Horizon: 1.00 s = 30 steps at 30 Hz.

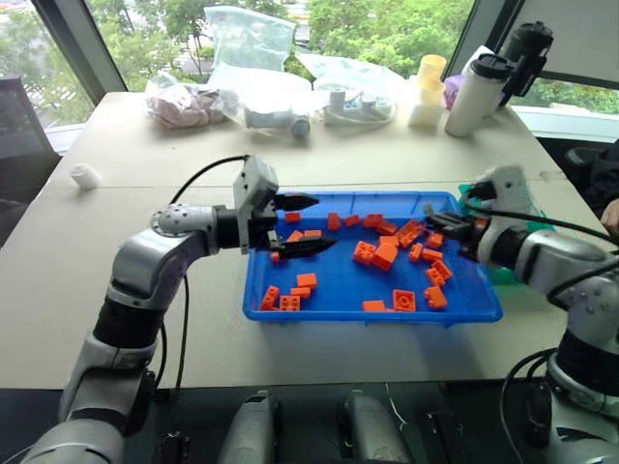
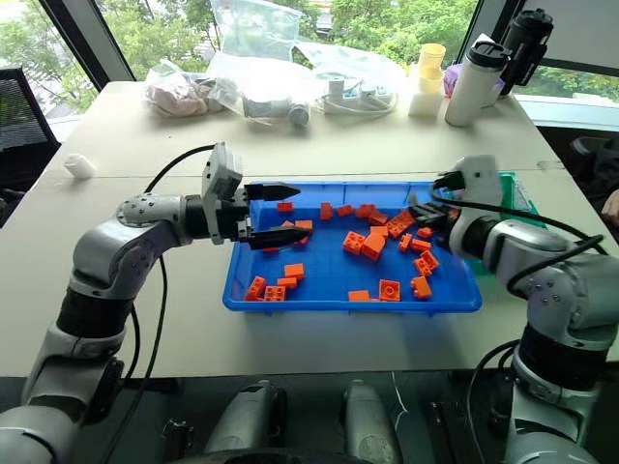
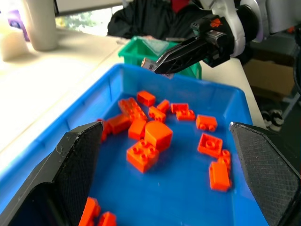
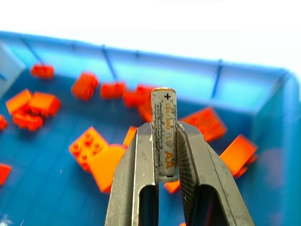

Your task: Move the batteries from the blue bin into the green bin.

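The right gripper (image 4: 165, 155) has its jaws clamped on a battery (image 4: 164, 134), held above the blue bin (image 1: 329, 304) near its right end, beside the green bin (image 3: 141, 49). Orange bricks (image 1: 382, 253) litter the blue bin. The left gripper (image 1: 308, 224) hovers over the bin's left end, jaws apart and empty. Bottles (image 1: 476, 92) and bags (image 1: 251, 39) crowd the bench's (image 1: 126, 242) far edge.

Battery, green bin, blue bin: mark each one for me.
battery (image 4: 163, 136), right wrist view, middle of its printed side between the shut fingers.
green bin (image 3: 133, 51), left wrist view, its near rim.
blue bin (image 1: 372, 313), left eye view, its front rim.
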### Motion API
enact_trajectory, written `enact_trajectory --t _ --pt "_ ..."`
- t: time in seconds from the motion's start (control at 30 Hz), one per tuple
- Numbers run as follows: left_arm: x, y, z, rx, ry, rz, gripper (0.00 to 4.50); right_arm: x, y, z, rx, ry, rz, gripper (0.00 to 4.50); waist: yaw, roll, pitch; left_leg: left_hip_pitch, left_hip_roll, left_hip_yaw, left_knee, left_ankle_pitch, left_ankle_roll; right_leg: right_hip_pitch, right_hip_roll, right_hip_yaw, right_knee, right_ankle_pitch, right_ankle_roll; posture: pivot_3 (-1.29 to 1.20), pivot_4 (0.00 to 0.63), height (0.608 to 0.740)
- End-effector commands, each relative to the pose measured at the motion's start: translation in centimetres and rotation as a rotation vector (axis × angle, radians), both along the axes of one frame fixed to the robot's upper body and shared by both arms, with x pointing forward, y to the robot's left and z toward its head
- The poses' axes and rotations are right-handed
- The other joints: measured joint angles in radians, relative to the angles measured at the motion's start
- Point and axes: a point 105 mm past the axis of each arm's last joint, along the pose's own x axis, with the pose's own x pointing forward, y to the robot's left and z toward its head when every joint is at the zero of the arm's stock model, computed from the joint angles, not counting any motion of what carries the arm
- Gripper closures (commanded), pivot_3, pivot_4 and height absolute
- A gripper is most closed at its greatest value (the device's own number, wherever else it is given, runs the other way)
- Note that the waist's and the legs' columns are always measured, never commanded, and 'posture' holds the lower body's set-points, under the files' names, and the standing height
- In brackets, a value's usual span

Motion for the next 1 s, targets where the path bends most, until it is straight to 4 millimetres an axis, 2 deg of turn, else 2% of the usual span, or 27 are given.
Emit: enact_trajectory --t 0.03,0.1,0.17,0.27,0.37,0.43,0.47,0.67,0.77,0.87,0.93,1.0 --pt "0.3 -1.6 1.5 -0.041 -0.076 -0.032 0.00 -0.2 -2.0 1.3 -0.003 -0.071 -0.063 4.48 0.000 0.000 0.000 0.000 0.000 0.000 0.000 0.000 0.000 0.000 0.000 0.000 0.000 0.000 0.000 0.00 0.150 0.740" --pt "-0.6 -3.8 1.6 -0.021 -0.095 -0.143 0.00 -0.2 -4.8 1.1 -0.031 -0.072 -0.186 4.48 0.000 0.000 0.000 0.000 0.000 0.000 0.000 0.000 0.000 0.000 0.000 0.000 0.000 0.000 0.000 0.00 0.150 0.740" --pt "-1.2 -4.9 1.4 0.008 -0.107 -0.212 0.00 -0.1 -6.9 0.7 -0.053 -0.063 -0.290 4.48 0.000 0.000 0.000 0.000 0.000 0.001 0.000 0.000 0.000 0.000 0.000 0.000 0.000 0.000 0.000 0.00 0.150 0.740" --pt "-0.9 -5.2 0.6 0.068 -0.123 -0.227 0.00 0.1 -9.3 -0.6 -0.075 -0.011 -0.424 4.48 -0.004 0.001 0.000 0.001 0.000 0.002 0.000 0.000 0.000 0.000 0.000 0.001 0.001 0.000 0.000 0.00 0.150 0.740" --pt "-0.4 -5.3 0.1 0.104 -0.142 -0.220 0.00 0.3 -10.3 -1.6 -0.078 0.021 -0.471 4.48 -0.018 0.001 0.000 0.002 0.000 0.002 -0.001 0.000 0.000 -0.001 0.001 0.002 0.001 0.000 0.000 0.00 0.150 0.740" --pt "-0.3 -5.3 0.1 0.110 -0.147 -0.218 0.00 0.4 -10.6 -2.1 -0.066 0.034 -0.474 3.48 -0.019 0.001 0.000 0.002 0.001 0.002 -0.001 0.000 0.000 -0.001 0.001 0.002 0.001 0.000 0.000 0.00 0.150 0.740" --pt "-0.2 -5.2 0.1 0.109 -0.146 -0.216 0.00 0.5 -10.6 -2.2 -0.065 0.035 -0.472 3.20 -0.019 0.001 0.000 0.002 0.001 0.002 -0.001 0.000 0.000 -0.001 0.001 0.002 0.001 0.000 0.000 0.00 0.150 0.740" --pt "0.2 -4.5 -0.2 0.129 -0.136 -0.179 0.00 1.0 -10.6 -1.9 -0.074 0.032 -0.450 0.08 -0.017 0.001 0.000 0.002 0.001 0.002 -0.001 0.000 0.000 -0.001 0.001 0.002 0.001 0.000 0.000 0.00 0.150 0.740" --pt "0.2 -4.1 -0.2 0.140 -0.136 -0.174 0.00 1.2 -10.7 -1.3 -0.081 0.012 -0.443 0.04 -0.017 0.001 0.000 0.002 0.001 0.002 -0.001 0.000 0.000 -0.001 0.001 0.002 0.002 0.000 0.000 0.00 0.150 0.740" --pt "0.4 -3.3 0.1 0.141 -0.133 -0.155 0.00 1.2 -10.4 1.2 -0.077 -0.105 -0.393 0.04 -0.016 0.001 0.000 0.002 0.001 0.002 -0.001 0.000 0.000 -0.001 0.001 0.002 0.002 0.000 0.000 0.00 0.150 0.740" --pt "0.6 -2.3 0.3 0.150 -0.139 -0.129 0.00 0.9 -9.1 2.8 -0.082 -0.181 -0.288 0.04 -0.016 0.001 0.000 0.002 0.001 0.002 -0.001 0.000 0.000 -0.001 0.001 0.003 0.001 0.000 0.000 0.00 0.150 0.740" --pt "1.0 -0.9 0.5 0.153 -0.131 -0.084 0.00 -0.1 -7.0 4.1 -0.105 -0.249 -0.130 0.04 -0.016 0.002 0.000 0.002 0.001 0.002 -0.001 0.000 0.000 -0.001 0.001 0.002 0.001 0.000 0.000 0.00 0.150 0.740"
